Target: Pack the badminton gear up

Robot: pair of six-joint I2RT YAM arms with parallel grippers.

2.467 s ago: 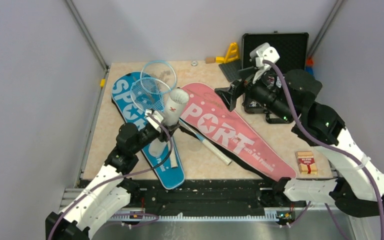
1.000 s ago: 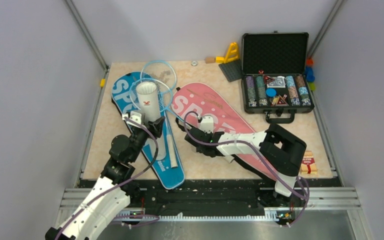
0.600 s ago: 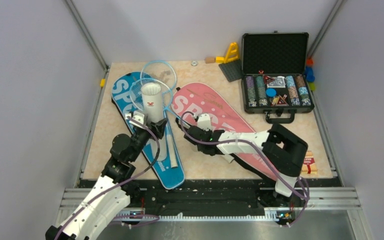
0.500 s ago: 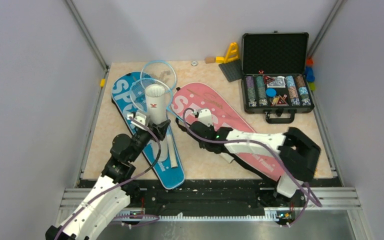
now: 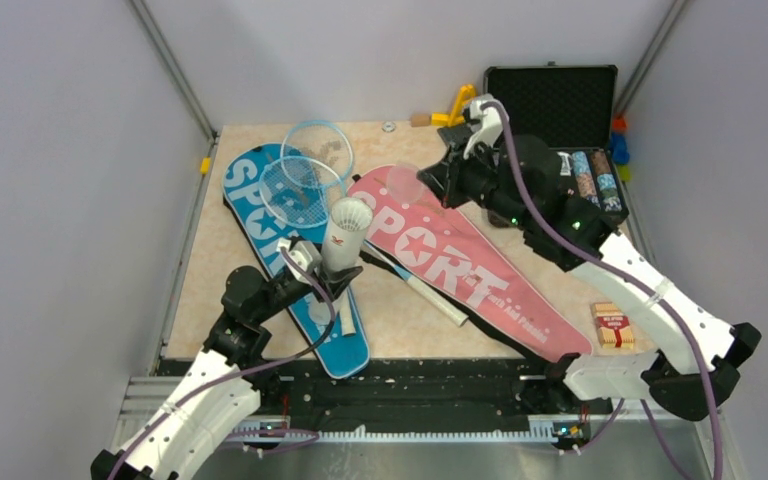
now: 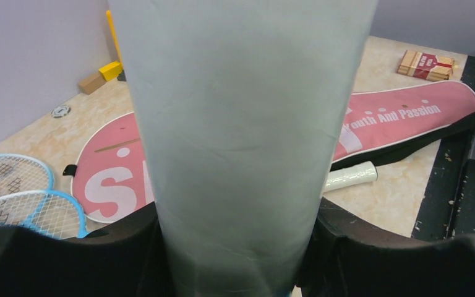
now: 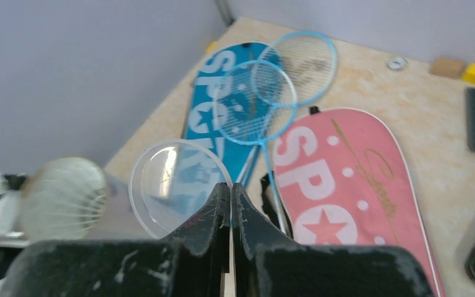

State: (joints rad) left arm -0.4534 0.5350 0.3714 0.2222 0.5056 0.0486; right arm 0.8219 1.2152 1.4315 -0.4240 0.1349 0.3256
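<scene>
My left gripper (image 5: 335, 283) (image 6: 238, 247) is shut on the white tube (image 5: 344, 243) (image 6: 241, 124), which tilts above the blue cover (image 5: 252, 205). White shuttlecock feathers (image 5: 351, 213) (image 7: 62, 198) fill the tube's mouth. My right gripper (image 5: 434, 178) (image 7: 231, 189) hangs above the pink cover (image 5: 465, 270) (image 7: 346, 179), shut on the rim of a clear round lid (image 5: 405, 183) (image 7: 173, 185). Two light-blue rackets (image 5: 305, 172) (image 7: 256, 102) lie overlapped across the blue cover's far end. A white racket handle (image 5: 432, 300) (image 6: 349, 176) lies beside the pink cover.
An open black case (image 5: 570, 100) of poker chips stands at the back right, partly behind my right arm. A yellow toy (image 5: 457, 103) lies by the back wall. A small red card pack (image 5: 611, 325) (image 6: 427, 65) sits near the front right edge.
My right arm has lifted from low beside the tube up toward the back, now carrying the clear lid. The left gripper has shifted the tube right and tilted it.
</scene>
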